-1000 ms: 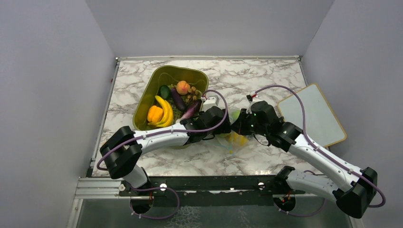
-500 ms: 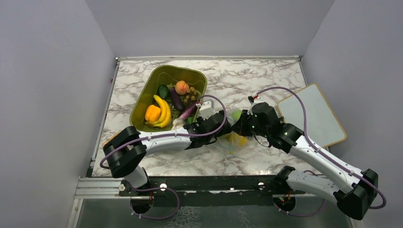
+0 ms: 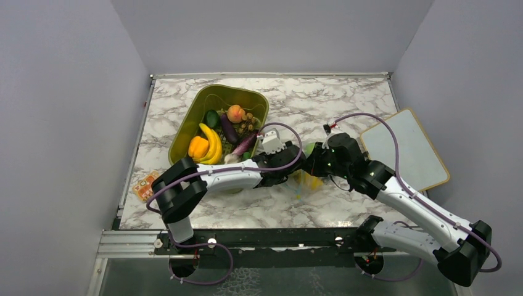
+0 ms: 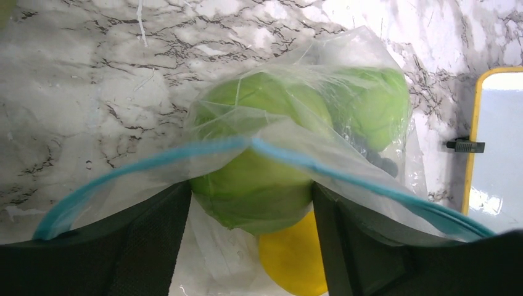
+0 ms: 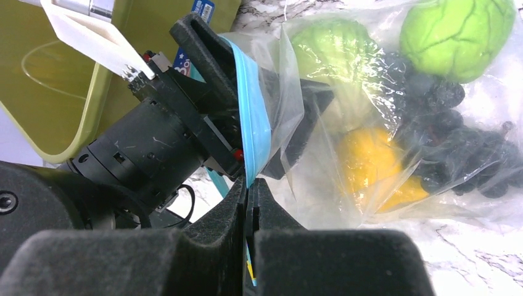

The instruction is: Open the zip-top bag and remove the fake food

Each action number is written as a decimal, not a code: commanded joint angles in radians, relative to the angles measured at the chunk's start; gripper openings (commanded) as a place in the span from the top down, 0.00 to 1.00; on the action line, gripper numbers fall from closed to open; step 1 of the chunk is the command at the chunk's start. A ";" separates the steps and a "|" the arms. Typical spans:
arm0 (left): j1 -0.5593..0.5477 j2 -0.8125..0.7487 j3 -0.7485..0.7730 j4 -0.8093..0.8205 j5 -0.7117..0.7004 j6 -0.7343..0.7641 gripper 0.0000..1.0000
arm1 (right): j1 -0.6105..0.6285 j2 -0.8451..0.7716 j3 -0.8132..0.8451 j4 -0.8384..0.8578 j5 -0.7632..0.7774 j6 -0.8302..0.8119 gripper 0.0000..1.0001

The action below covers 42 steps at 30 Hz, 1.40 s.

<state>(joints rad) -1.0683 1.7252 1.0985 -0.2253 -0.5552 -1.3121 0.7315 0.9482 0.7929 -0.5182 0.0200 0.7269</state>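
Yellow pear (image 4: pixel 295 262) partly off-frame below.

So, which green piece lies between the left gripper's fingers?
The green piece crossed by the bag's blue zipper strip; the other green piece lies beyond it.

Top view: fixed high behind the arm bases, facing forward and down, far enough back to take in the whole table (image 3: pixel 345 98) and both arms.

Left wrist view: mounted behind the left gripper (image 4: pixel 250 197), facing down along it, very near the bag (image 4: pixel 364 52) mouth.

Right wrist view: mounted behind the right gripper (image 5: pixel 248 191), close in, facing across the bag toward the left gripper.

All three views share the bag. Both wrist views also show the table.
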 commanded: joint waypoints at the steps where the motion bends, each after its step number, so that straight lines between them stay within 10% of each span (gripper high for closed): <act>1: 0.001 0.004 0.013 -0.051 -0.078 -0.032 0.33 | 0.003 -0.011 0.004 -0.009 0.037 -0.007 0.99; 9: 0.001 -0.071 -0.040 -0.039 -0.043 0.005 0.68 | 0.003 -0.024 -0.016 -0.014 0.059 0.006 0.99; 22: 0.001 -0.186 -0.088 -0.019 0.077 0.176 0.75 | 0.003 -0.021 -0.023 -0.027 0.085 0.006 0.99; 32: 0.004 -0.211 -0.111 -0.020 0.246 0.284 0.65 | 0.003 0.009 -0.015 -0.029 0.056 -0.005 0.99; 42: 0.009 -0.173 -0.122 -0.038 0.255 0.263 0.22 | 0.003 0.001 -0.022 -0.018 0.042 0.000 0.99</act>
<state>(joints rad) -1.0660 1.5284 0.9676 -0.2707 -0.3336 -1.0328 0.7315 0.9554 0.7757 -0.5323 0.0654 0.7284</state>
